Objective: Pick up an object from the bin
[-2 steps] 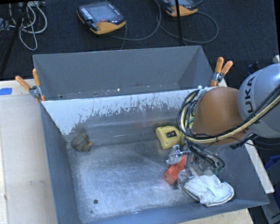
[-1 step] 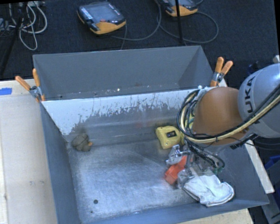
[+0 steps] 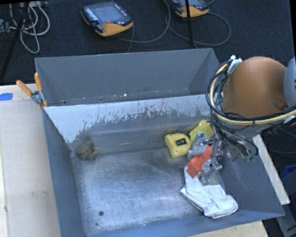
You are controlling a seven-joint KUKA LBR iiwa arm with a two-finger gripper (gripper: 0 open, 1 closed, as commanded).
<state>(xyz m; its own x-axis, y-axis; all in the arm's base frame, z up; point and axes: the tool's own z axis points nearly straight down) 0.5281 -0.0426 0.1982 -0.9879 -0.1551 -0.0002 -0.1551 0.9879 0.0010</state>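
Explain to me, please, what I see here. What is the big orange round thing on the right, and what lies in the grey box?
The picture is taken by one camera above the grey metal bin, looking down slightly from one side. The orange cover with cables around it is part of a robot arm that reaches in from the right. Below the cover is the arm's hand, low over the right side of the bin floor. It is right beside a small red thing, but I cannot tell whether it grips it. Near it lie a yellow block, a yellow-green thing and a crumpled white cloth. A grey-brown lump lies alone on the left.
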